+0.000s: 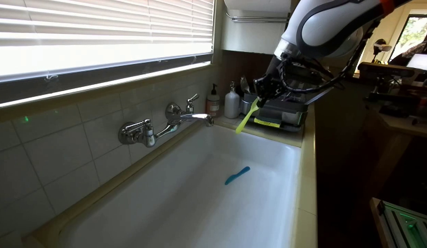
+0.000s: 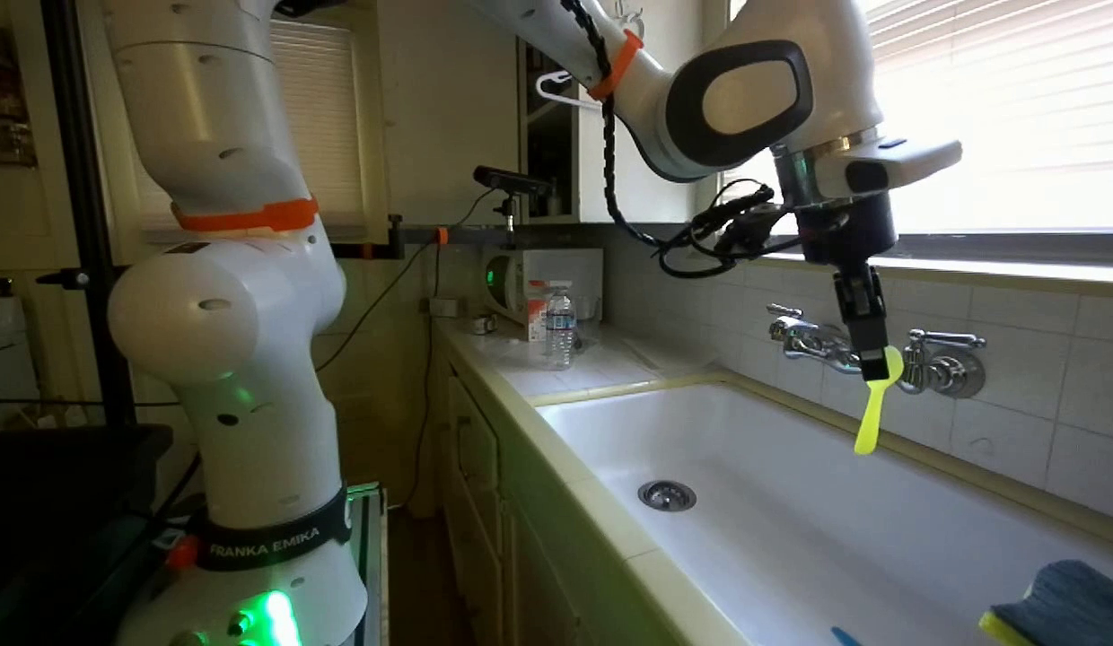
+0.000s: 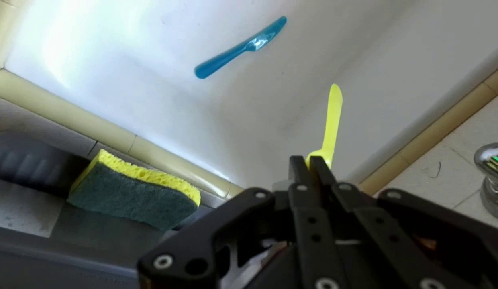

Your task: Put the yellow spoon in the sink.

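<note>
The yellow spoon [image 1: 247, 119] hangs tilted from my gripper [image 1: 260, 102], with its handle pointing down. It also shows in an exterior view [image 2: 871, 417] and in the wrist view [image 3: 332, 120]. My gripper [image 3: 309, 161] is shut on the spoon near its bowl end; the fingertips partly hide the bowl. The gripper also shows in an exterior view [image 2: 873, 375]. The sink [image 1: 186, 199] is the long white basin, also in an exterior view [image 2: 790, 538]. In the wrist view the spoon appears over the basin [image 3: 233, 120], near the tap-side wall and the sponge end.
A blue plastic knife [image 3: 241, 48] lies on the basin floor. A chrome tap [image 1: 199, 118] juts from the tiled wall. A yellow-grey sponge [image 3: 134, 192] sits beside the rim. Soap bottles [image 1: 232, 103] and a dish rack [image 1: 292, 106] stand behind the basin's end.
</note>
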Motion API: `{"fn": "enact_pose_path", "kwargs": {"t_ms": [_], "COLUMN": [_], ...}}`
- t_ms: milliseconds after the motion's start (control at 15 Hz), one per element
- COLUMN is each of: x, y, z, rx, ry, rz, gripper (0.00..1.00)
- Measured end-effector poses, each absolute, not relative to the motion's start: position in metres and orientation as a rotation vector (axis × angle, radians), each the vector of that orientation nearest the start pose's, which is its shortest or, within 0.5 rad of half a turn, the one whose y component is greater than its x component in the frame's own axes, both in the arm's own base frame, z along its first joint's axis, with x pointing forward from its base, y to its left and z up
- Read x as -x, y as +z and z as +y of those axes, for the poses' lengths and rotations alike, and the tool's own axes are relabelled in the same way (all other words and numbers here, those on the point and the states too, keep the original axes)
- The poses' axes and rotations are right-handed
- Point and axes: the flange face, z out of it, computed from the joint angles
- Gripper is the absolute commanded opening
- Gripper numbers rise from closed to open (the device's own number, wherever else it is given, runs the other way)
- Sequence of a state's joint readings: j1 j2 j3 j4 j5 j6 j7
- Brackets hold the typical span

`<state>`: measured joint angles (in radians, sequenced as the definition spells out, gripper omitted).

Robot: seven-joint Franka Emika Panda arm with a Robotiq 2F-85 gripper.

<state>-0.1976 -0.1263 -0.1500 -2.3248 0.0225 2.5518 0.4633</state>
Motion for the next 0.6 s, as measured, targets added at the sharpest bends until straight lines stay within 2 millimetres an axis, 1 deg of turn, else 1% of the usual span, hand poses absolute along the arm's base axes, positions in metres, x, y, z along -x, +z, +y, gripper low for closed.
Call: {"fn": "enact_pose_path", "kwargs": {"t_ms": [600], "x": [-0.51], "y": [0.365], "z": [-0.168], "rx": [2.811], "ry": [-0.345], "rz": [1.167], "gripper": [0.01]}}
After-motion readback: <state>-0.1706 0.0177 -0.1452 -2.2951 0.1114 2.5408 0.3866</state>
